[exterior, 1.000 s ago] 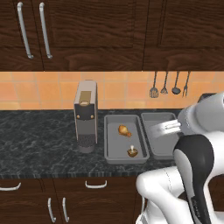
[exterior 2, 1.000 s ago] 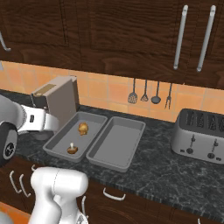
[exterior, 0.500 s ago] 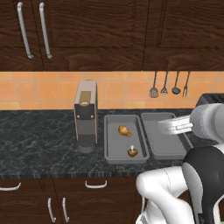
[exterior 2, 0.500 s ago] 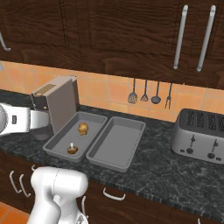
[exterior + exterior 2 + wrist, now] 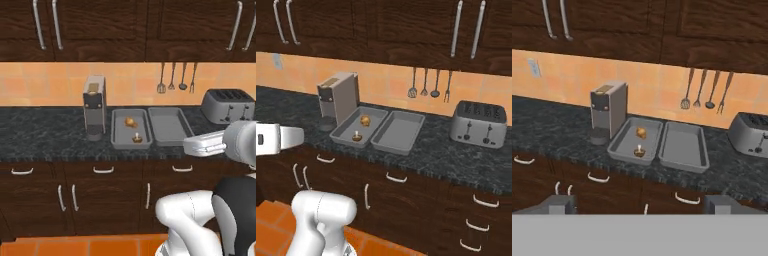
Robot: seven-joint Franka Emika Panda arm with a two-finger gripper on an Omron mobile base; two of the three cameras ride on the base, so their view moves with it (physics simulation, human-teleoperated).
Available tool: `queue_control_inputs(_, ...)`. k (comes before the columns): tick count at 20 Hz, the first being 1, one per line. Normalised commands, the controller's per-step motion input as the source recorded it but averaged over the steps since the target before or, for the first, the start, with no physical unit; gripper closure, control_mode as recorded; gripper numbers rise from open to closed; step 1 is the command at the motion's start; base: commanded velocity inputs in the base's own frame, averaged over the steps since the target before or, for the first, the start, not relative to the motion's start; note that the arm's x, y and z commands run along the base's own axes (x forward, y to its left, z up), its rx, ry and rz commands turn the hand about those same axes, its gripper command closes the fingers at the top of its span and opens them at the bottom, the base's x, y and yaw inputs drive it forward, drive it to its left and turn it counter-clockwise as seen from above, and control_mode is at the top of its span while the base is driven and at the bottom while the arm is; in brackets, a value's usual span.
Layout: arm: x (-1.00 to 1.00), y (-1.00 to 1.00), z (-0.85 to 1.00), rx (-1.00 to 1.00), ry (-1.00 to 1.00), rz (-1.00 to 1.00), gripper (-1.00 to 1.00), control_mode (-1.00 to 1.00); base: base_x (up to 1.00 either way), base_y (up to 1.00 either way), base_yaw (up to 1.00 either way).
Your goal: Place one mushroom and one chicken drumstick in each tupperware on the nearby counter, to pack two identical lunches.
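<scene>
The gripper (image 5: 640, 204) stands with its fingers wide apart and empty at the bottom of the hand view, well back from the table (image 5: 557, 131). At frame centre two trays lie side by side, touching. The left tray (image 5: 623, 142) holds a drumstick (image 5: 641, 133) and a mushroom (image 5: 639, 150); the right tray (image 5: 684, 145) is bare. A coffee machine (image 5: 608, 111) stands left of them, a toaster (image 5: 753, 133) at right.

The arm (image 5: 210, 144) reaches out level, jaws spread wide apart and empty.
</scene>
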Motion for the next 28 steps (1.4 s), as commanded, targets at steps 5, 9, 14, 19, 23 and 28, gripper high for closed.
queue_control_inputs(5,0.00,0.00,0.00,0.00,0.00,0.00,-1.00,1.00,-0.98,-0.91,0.00)
queue_control_inputs(9,0.00,0.00,0.00,0.00,0.00,0.00,-1.00,1.00,-0.70,-1.00,0.00)
queue_control_inputs(14,0.00,0.00,0.00,0.00,0.00,0.00,-1.00,1.00,-0.34,-1.00,0.00)
queue_control_inputs(19,0.00,0.00,0.00,0.00,0.00,0.00,-1.00,1.00,-0.04,-1.00,0.00)
queue_control_inputs(23,0.00,0.00,0.00,0.00,0.00,0.00,-1.00,1.00,-0.02,-1.00,-0.05)
queue_control_inputs(28,0.00,0.00,0.00,0.00,0.00,0.00,-1.00,1.00,0.23,-0.79,-0.21)
